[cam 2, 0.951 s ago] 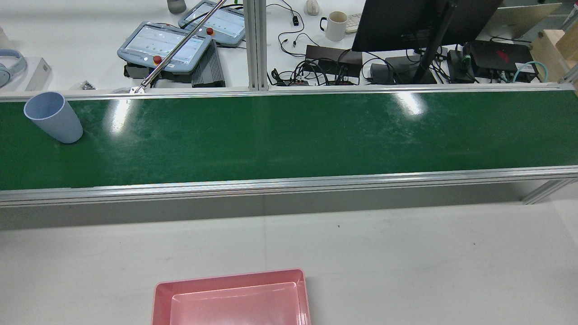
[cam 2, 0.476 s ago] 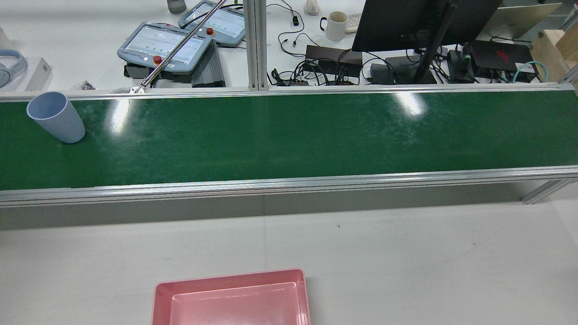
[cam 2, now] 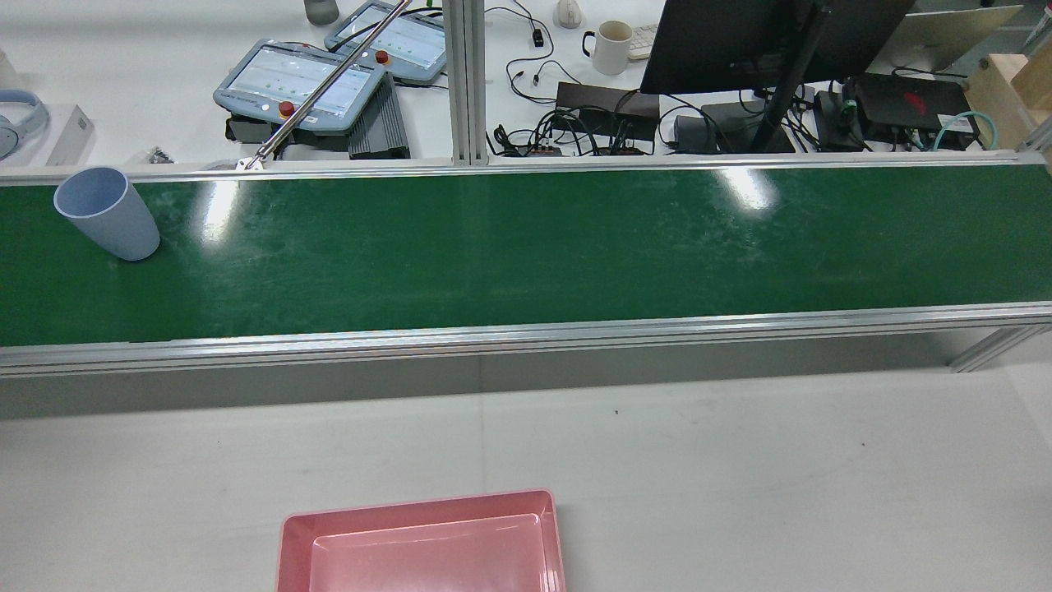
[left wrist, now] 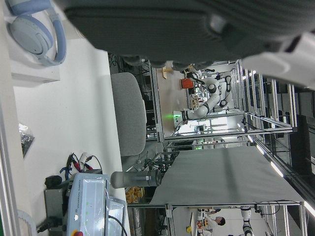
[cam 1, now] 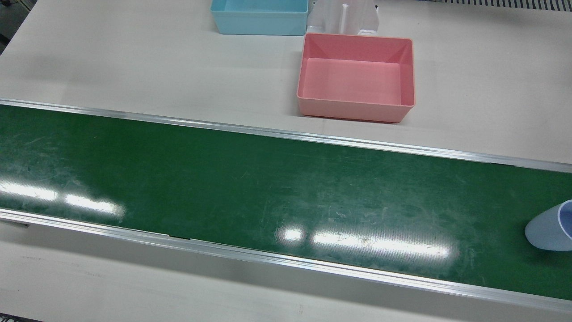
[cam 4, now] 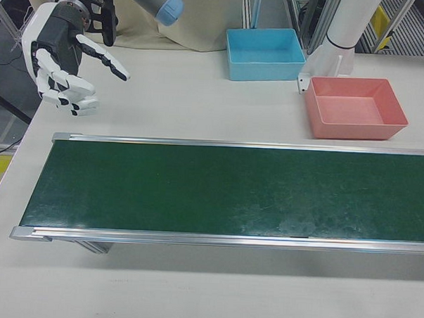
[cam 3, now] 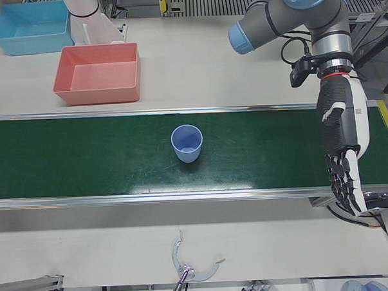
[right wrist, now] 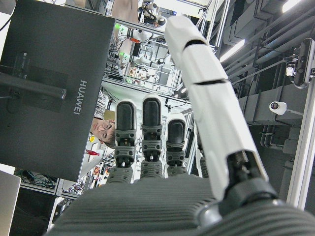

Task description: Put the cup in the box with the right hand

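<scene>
**Blue cup far from the right hand**

Blue cup [cam 2: 107,212] stands upright at the green belt [cam 2: 526,247]'s left end (nearer the left hand [cam 3: 342,152], fingers extended, empty); right hand [cam 4: 65,57], splayed and empty, waits beyond the opposite end.

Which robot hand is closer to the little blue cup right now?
Left. The left hand hangs open over the green belt's end, on the cup's half of the belt. The right hand is open beyond the belt's opposite end, and the right-front view shows no cup.
</scene>
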Robot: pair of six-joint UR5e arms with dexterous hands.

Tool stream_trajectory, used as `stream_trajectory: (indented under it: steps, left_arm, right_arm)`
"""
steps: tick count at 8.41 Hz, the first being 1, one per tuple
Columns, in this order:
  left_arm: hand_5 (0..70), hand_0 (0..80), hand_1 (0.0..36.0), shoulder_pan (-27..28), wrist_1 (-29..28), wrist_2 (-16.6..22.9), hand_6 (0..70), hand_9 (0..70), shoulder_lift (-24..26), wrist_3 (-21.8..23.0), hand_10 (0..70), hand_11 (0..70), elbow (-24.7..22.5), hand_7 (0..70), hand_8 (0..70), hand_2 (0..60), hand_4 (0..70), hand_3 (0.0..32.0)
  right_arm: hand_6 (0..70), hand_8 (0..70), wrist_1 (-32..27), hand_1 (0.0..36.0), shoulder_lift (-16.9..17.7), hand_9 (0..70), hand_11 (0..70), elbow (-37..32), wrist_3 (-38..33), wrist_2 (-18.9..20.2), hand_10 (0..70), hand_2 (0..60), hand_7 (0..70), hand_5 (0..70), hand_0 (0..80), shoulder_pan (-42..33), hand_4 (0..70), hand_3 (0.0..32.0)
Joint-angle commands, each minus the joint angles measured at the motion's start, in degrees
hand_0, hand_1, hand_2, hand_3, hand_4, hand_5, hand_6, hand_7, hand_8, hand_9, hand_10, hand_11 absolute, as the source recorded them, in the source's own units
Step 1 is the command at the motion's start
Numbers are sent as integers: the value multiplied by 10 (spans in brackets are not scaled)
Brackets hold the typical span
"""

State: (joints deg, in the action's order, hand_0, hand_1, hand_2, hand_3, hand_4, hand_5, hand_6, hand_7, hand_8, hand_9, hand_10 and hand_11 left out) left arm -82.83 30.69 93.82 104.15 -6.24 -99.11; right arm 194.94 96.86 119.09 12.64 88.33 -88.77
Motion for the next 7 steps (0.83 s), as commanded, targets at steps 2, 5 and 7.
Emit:
stream_trajectory:
  steps: [2, 5, 7]
  left_arm:
    - [0, 0, 0, -1, 0, 0, 0, 0, 0, 0, 0, 0, 0, 0, 0, 0, 0, 0]
    - [0, 0, 0, 0, 0, 0, 0, 0, 0, 0, 0, 0, 1, 0, 0, 0, 0, 0]
    - [0, 0, 0, 0, 0, 0, 0, 0, 0, 0, 0, 0, 0, 0, 0, 0, 0, 0]
  right_arm:
    - [184, 357, 0, 360, 0, 452, 431, 0, 0, 0, 275, 126, 628, 190, 800, 0, 132, 0]
    - [185, 358, 0, 360, 0, 453, 431, 0, 0, 0, 274, 121, 631, 192, 800, 0, 132, 0]
    - [186, 361, 0, 360, 0, 457, 433, 0, 0, 0, 277, 125, 637, 192, 800, 0, 138, 0]
